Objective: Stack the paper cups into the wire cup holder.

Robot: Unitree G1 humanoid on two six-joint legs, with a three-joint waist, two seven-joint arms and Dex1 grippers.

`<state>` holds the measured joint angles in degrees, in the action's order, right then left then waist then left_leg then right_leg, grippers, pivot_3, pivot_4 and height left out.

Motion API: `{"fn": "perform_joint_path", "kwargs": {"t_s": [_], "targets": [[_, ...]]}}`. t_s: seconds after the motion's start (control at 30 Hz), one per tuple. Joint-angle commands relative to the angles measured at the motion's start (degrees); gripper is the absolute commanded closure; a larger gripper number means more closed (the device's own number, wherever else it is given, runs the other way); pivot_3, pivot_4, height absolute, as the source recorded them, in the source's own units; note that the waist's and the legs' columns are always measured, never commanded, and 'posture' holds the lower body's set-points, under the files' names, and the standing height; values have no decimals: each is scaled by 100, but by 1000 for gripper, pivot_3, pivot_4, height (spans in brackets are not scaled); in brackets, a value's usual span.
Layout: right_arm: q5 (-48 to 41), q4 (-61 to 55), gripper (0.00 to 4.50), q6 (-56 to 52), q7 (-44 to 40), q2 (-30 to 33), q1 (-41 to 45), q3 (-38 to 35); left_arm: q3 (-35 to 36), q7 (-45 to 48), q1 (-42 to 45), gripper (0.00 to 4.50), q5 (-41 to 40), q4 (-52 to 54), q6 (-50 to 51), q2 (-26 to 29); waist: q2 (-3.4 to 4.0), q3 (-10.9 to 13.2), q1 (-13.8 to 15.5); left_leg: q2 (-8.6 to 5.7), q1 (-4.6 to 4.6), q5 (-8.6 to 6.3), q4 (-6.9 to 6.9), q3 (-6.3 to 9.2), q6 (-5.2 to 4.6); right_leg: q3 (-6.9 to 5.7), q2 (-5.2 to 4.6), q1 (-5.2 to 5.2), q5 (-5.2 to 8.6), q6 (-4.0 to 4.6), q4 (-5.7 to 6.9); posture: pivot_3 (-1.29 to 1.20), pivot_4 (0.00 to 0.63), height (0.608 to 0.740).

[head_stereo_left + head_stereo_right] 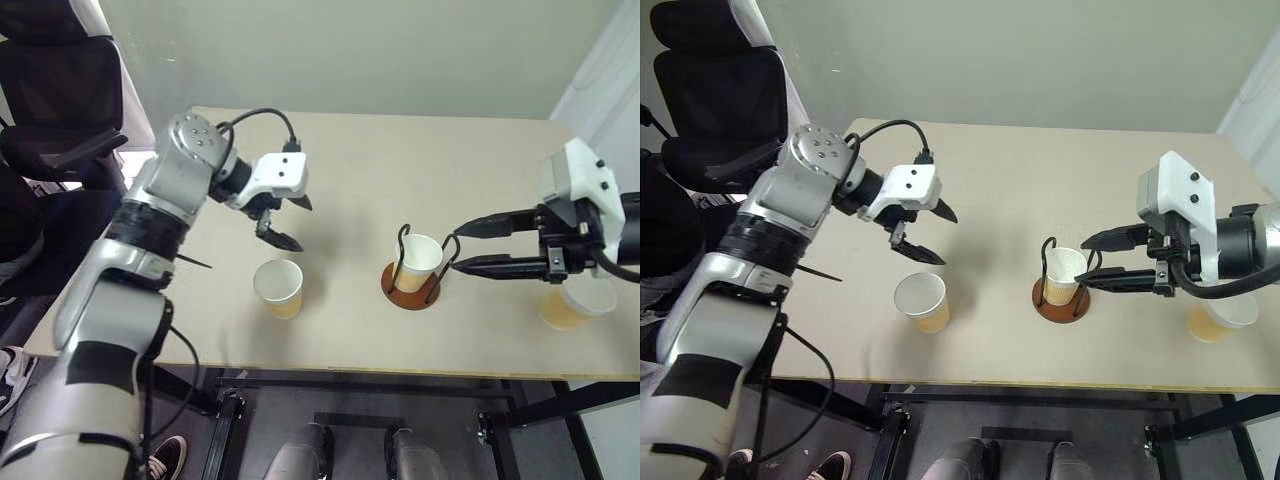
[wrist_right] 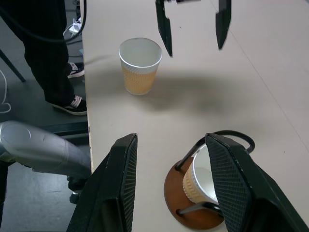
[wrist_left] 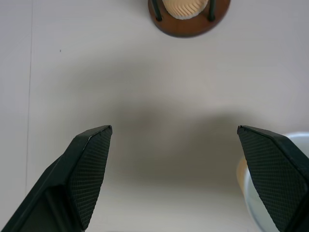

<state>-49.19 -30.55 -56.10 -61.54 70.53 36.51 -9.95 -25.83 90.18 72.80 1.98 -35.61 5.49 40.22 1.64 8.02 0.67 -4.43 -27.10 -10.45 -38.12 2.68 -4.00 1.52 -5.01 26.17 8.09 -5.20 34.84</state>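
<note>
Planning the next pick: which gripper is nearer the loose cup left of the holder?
Left. The left gripper hovers open just above that cup; the right gripper sits beside the wire cup holder.

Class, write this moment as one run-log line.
left gripper: open, above loose cup | right gripper: open, beside wire cup holder | cup in holder | third cup: table's right

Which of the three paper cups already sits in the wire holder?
The middle cup, standing between the black loops of the wire holder. The other two cups stand loose on the table.
</note>
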Motion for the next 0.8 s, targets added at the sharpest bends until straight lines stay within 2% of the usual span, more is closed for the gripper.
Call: {"fn": "perform_joint_path", "kwargs": {"t_s": [0.03, 0.37, 0.8], "targets": [[11, 13, 2296, 69, -37, 97, 123, -26, -216, 232, 20, 0, -283, 350, 91, 239, 0, 0, 4, 0, -1, 0, 0, 1, -1, 0, 0, 0, 0, 0, 0, 0, 150, 740], [-7, 30, 2296, 57, -12, 61, 232, 93, -549, 232, -196, 0, -293, 478, 59, 318, 0, 0, 9, -1, -4, 1, -7, 1, 1, 0, 0, -2, -8, 11, 2, 0, 150, 740], [-25, -11, 2296, 40, 90, -30, 189, 111, -512, 232, -449, 0, 54, 329, -108, 130, 0, 0, 6, 0, -4, 3, -7, 0, 1, -1, 0, -2, -10, 15, 4, 0, 150, 740]]}}
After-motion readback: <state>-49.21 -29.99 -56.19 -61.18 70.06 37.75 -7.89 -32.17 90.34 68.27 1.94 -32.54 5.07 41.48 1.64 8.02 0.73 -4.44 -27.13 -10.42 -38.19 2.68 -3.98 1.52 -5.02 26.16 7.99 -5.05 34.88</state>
